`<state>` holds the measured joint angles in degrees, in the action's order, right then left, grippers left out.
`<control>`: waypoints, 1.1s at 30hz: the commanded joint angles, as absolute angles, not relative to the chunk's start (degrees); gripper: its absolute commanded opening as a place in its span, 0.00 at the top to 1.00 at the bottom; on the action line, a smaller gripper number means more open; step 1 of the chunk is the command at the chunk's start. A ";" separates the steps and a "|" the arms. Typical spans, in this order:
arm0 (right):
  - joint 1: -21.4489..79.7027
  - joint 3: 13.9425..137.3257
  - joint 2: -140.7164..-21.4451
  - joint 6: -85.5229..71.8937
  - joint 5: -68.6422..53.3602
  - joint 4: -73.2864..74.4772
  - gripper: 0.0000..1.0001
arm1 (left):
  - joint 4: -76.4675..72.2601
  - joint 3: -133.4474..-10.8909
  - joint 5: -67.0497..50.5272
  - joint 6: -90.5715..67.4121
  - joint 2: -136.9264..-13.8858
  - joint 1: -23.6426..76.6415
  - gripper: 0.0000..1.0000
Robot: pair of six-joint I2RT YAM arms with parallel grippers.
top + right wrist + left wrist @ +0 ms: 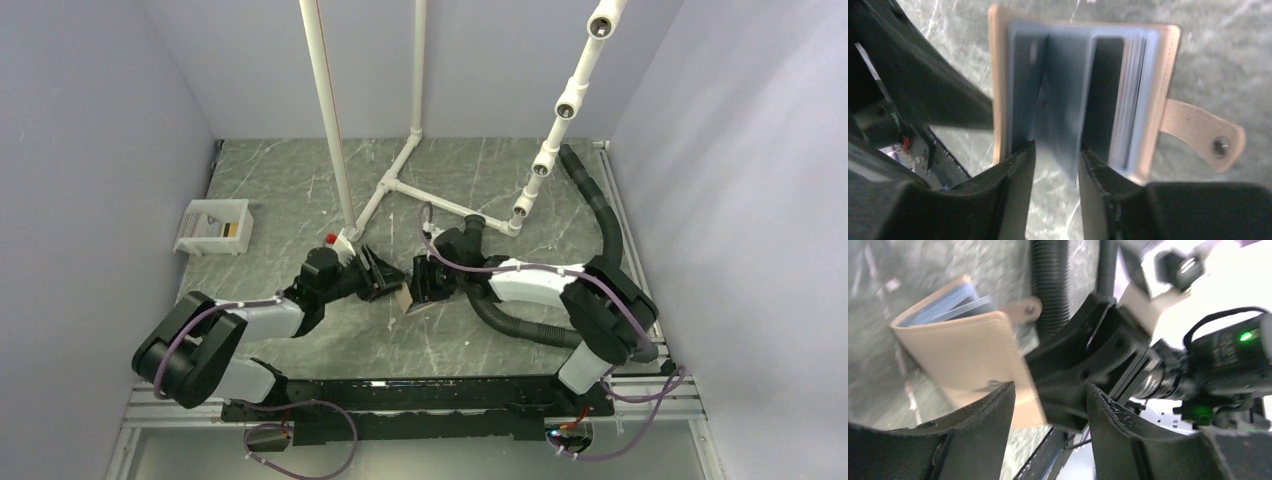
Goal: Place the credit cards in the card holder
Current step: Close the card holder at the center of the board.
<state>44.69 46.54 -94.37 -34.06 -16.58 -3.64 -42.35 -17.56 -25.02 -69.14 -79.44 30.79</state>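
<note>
Pocket-opening step, by the look of it: right pincer (1055, 150) part open and opening, a bluish inner leaf of the open card holder (1020, 75) right at its fingertips, possibly a dark credit card (1108, 85) in the slot just right of them (blurred, not sure). Left pincer (1050, 390) spread and empty, holder's tan back just beside its left finger. Next probably calls for holding the slot agape and sliding a card in square, without jamming on the pocket lip.

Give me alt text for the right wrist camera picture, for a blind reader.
An open card holder fills the view over the grey marbled table, tan outside with bluish-grey pockets inside, its closing tab out to the right. The right gripper's two black fingers stand at the bottom edge, one on each side of a pocket leaf.
</note>
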 commanded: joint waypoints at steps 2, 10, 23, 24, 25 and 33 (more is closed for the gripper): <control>40.68 46.68 -84.50 -35.25 -17.79 5.77 0.55 | -31.96 -24.49 -24.38 -64.57 -79.63 31.10 0.40; 32.88 46.60 -79.96 -31.00 -15.61 12.07 0.55 | -47.24 -27.42 -30.83 -66.93 -96.89 32.02 0.44; 38.70 37.98 -73.60 -31.59 -21.47 -5.26 0.36 | -34.48 -32.09 -30.83 -57.93 -90.18 30.97 0.43; 39.32 37.37 -73.29 -32.12 -20.70 -5.97 0.34 | -34.72 -31.70 -31.56 -58.40 -89.99 30.29 0.44; 39.63 37.38 -73.71 -32.19 -20.46 -5.87 0.34 | -33.70 -31.13 -31.80 -58.43 -88.60 29.63 0.44; 39.90 42.34 -83.40 -30.40 -19.38 -2.34 0.48 | 4.21 -28.55 -27.97 -50.99 -63.73 21.29 0.37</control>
<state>40.12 38.70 -79.42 -31.14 -19.97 -0.75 -12.75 -30.89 -28.77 -55.37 -75.83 25.04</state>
